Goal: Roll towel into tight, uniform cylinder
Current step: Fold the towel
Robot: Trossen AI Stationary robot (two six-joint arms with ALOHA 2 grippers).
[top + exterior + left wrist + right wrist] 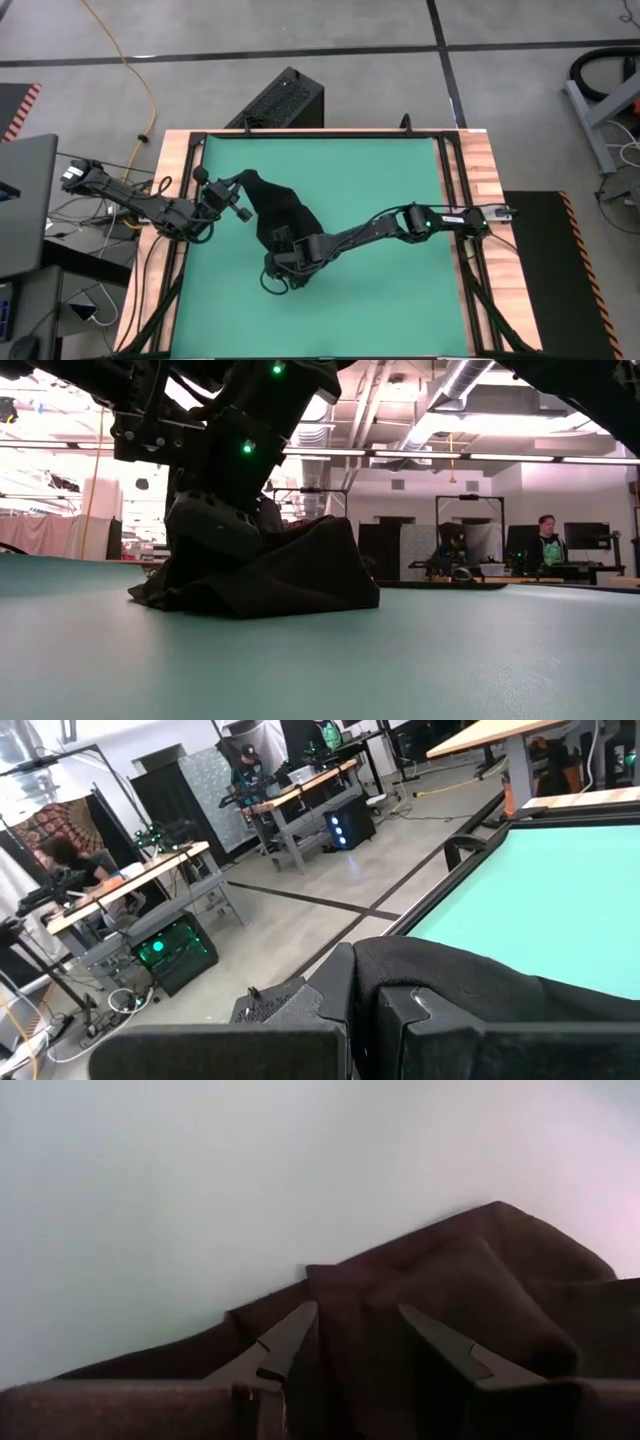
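The black towel (pixel 285 215) lies bunched on the middle of the green mat (pixel 380 180); in the low view the towel (pixel 300 570) stands as a low heap. My left gripper (pixel 238 196) is at its far left corner, held above the mat and pointing level, shut on the cloth. My right gripper (pixel 276 268) comes slanting down onto the towel's near end, its two fingers (pixel 290 1342) open about a raised ridge of cloth. No white tag shows. My left gripper pinches the towel's far left corner (pixel 420 982) between its shut fingers, coming level from the table's left. That corner is lifted off the mat, and the cloth slopes down from it to the heap. My right gripper has a thick fold at the towel's near end (pixel 360 1320) between its two fingers, slanting down from the right. The fold has several layers. The towel rests on the mat beneath it.
A black ribbed box (pixel 285 100) stands on the floor beyond the table's far edge. A wooden rim (pixel 480 200) frames the mat. Bare green mat lies to the right and near side of the towel. People sit at desks (pixel 545 540) in the room behind.
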